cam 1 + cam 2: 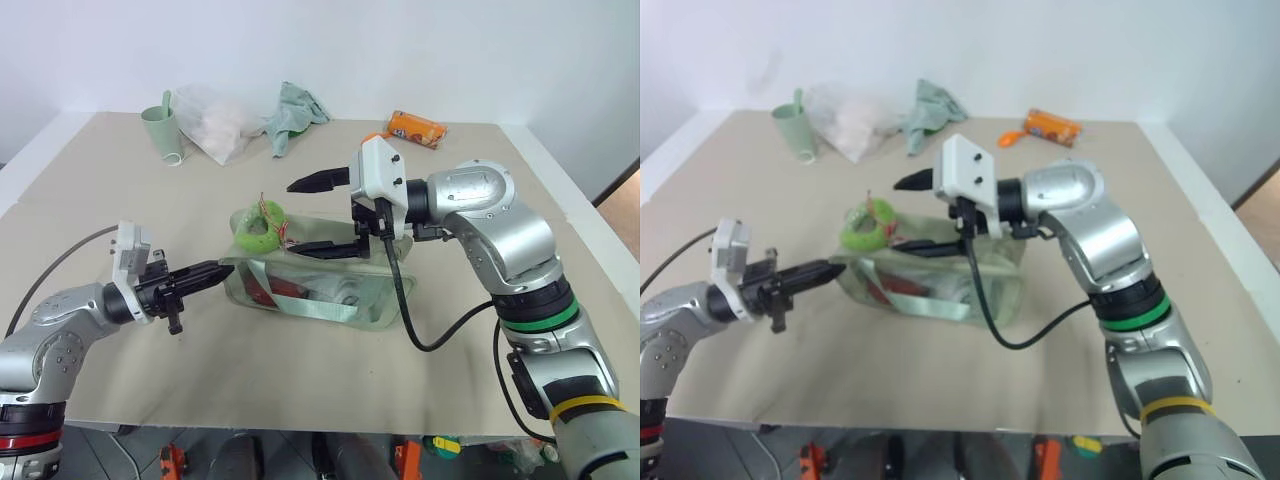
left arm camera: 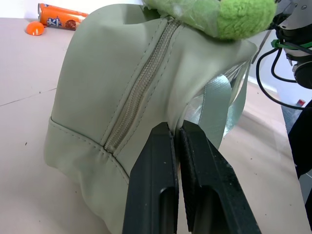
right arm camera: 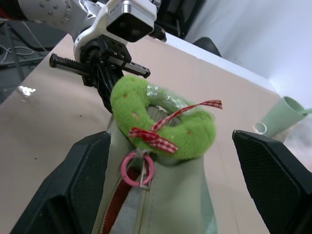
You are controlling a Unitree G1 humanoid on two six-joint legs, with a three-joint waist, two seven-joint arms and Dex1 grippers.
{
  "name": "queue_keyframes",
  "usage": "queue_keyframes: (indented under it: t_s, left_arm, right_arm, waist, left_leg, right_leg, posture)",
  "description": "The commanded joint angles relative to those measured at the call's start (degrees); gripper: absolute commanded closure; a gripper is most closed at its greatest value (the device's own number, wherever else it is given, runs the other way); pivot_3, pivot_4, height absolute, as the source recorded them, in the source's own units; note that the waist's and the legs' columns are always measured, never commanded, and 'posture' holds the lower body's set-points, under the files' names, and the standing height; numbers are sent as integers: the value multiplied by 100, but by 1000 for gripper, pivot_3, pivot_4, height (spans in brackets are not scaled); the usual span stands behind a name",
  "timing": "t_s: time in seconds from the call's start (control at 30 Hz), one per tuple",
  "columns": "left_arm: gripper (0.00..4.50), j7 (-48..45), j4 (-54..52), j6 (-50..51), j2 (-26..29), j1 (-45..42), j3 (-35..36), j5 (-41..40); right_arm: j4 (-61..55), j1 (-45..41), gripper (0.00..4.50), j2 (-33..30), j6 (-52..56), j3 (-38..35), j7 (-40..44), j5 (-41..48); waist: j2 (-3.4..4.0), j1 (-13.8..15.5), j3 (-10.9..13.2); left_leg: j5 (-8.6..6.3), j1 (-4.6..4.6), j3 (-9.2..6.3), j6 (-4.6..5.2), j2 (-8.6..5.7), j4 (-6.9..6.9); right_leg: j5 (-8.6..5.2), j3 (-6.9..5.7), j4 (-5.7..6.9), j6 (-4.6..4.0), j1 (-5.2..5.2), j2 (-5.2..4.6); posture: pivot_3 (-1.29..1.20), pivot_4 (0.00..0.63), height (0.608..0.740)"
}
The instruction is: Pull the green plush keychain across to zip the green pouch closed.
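The green pouch (image 1: 320, 296) lies mid-table, its zipper (image 2: 141, 83) running along the top. The green plush keychain (image 1: 258, 230) rests on the pouch's left end, tied with a red-and-white cord and hung on a pink ring (image 3: 137, 168) at the zip pull. My left gripper (image 1: 218, 269) is shut, pinching the fabric at that left end. My right gripper (image 1: 308, 216) hovers over the pouch, pointing left at the keychain. It is wide open, one finger high and one low, with the keychain just ahead of its fingertips (image 3: 92, 161) and apart from them.
At the back of the table stand a pale green cup (image 1: 163, 132), a white plastic bag (image 1: 215, 122), a teal cloth (image 1: 296, 112) and an orange packet (image 1: 417, 128). A black cable (image 1: 440, 335) hangs from my right wrist over the pouch's right end.
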Motion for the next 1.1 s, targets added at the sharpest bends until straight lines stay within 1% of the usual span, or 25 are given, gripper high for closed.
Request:
queue_keyframes:
  t_s: [0.03, 0.37, 0.6, 0.63, 0.7, 0.73, 0.77, 0.8, 0.93, 0.97, 1.0, 1.1]
  left_arm:
    - [4500, -17, -66, -8, -28, 106, -111, 72]
    - [4500, -17, -1, -74, -48, 87, -126, 83]
    - [4500, 29, -44, -75, -75, 116, -113, 71]
    - [4500, 42, -53, -75, -79, 124, -110, 71]
    - [4500, 64, -71, -70, -83, 137, -102, 69]
    - [4500, 72, -85, -65, -84, 145, -98, 63]
    - [4500, 85, -93, -66, -87, 152, -92, 63]
    - [4500, 102, -104, -66, -89, 160, -87, 60]
    - [4500, 141, -139, -62, -87, 184, -66, 26]
    - [4500, 148, -144, -61, -87, 186, -62, 21]
    - [4500, 156, -149, -60, -88, 185, -58, 17]
    - [4500, 175, -153, -58, -89, 178, -47, 8]
  right_arm:
    - [28, -213, 375, 168, -220, 112, 173, -145]
    - [221, -330, 375, 655, -349, 206, 204, -377]
    - [418, -379, 375, 873, -419, 211, 213, -478]
    - [478, -391, 903, 911, -449, 213, 197, -495]
    - [567, -406, 1516, 954, -492, 199, 194, -524]
    - [589, -405, 1895, 962, -506, 190, 211, -534]
    - [615, -405, 2100, 970, -521, 183, 229, -543]
    - [632, -401, 2637, 970, -528, 178, 246, -547]
    - [671, -385, 4082, 947, -545, 168, 304, -536]
    - [672, -381, 4337, 941, -543, 165, 317, -531]
    - [674, -376, 4470, 935, -543, 159, 331, -527]
    - [673, -355, 4470, 909, -537, 147, 388, -521]
  waist:
    - [0, -3, 0]
    - [0, -2, 0]
    - [0, -2, 0]
    - [0, -2, 0]
    - [0, -2, 0]
    - [0, -2, 0]
    - [0, -2, 0]
    - [0, -2, 0]
    - [0, -2, 0]
    - [0, -2, 0]
    - [0, -2, 0]
    - [0, -2, 0]
  left_leg:
    - [0, 1, 0, 0, 0, 1]
    - [1, 1, -2, 0, 2, 6]
    - [1, 0, -2, 0, 2, 6]
    - [1, 0, -2, 0, 2, 7]
    - [1, 0, -3, 0, 2, 7]
    - [1, 0, -3, 0, 2, 7]
    - [1, 0, -4, 0, 2, 7]
    - [1, 0, -3, 0, 2, 7]
    - [1, 0, -3, 0, 2, 7]
    - [1, 0, -3, 0, 2, 7]
    - [1, 0, -3, 0, 3, 7]
    - [1, 0, -3, 0, 2, 7]
  right_leg:
    - [1, 0, 0, -2, 1, 1]
    - [4, -5, 1, -6, 2, 2]
    - [4, -5, 1, -7, 2, 0]
    - [5, -5, 1, -7, 2, 1]
    - [5, -6, 1, -8, 2, 1]
    - [5, -6, 1, -9, 2, 2]
    - [5, -6, 1, -9, 2, 2]
    - [5, -6, 1, -9, 2, 1]
    - [5, -6, 1, -9, 2, 2]
    - [6, -6, 1, -9, 2, 2]
    - [6, -6, 1, -9, 2, 2]
    - [6, -6, 1, -9, 2, 2]
  posture:
    - [0, 150, 737]
    - [0, 150, 737]
    - [0, 150, 737]
    - [0, 150, 737]
    - [0, 150, 737]
    - [0, 150, 737]
    - [0, 150, 737]
    - [0, 150, 737]
    - [0, 150, 737]
    - [0, 150, 737]
    - [0, 150, 737]
    - [0, 150, 737]
